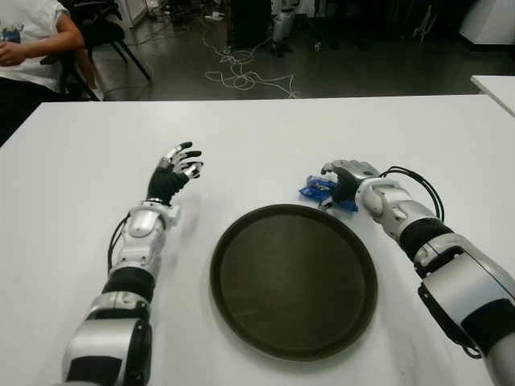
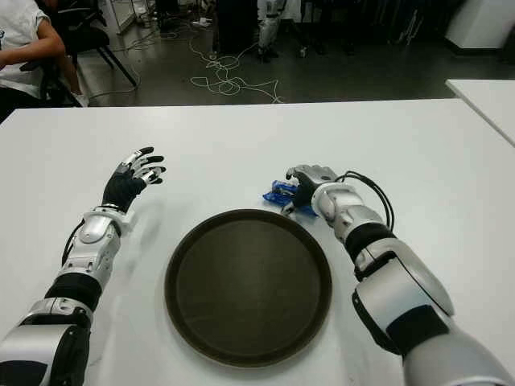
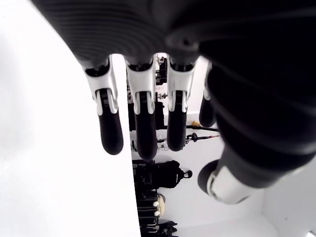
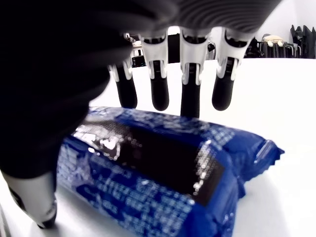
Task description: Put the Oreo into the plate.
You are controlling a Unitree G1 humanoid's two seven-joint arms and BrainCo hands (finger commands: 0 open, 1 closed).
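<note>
While right hand cups Oreo, plate beside.

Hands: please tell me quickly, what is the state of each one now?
Left hand: open, fingers spread, holding nothing, left of the plate.
Right hand: over the Oreo pack, fingers extended above it, thumb beside it; not closed yet.

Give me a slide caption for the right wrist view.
Right hand poised over the blue Oreo pack on the white table, fingers extended, not yet closed.
</note>
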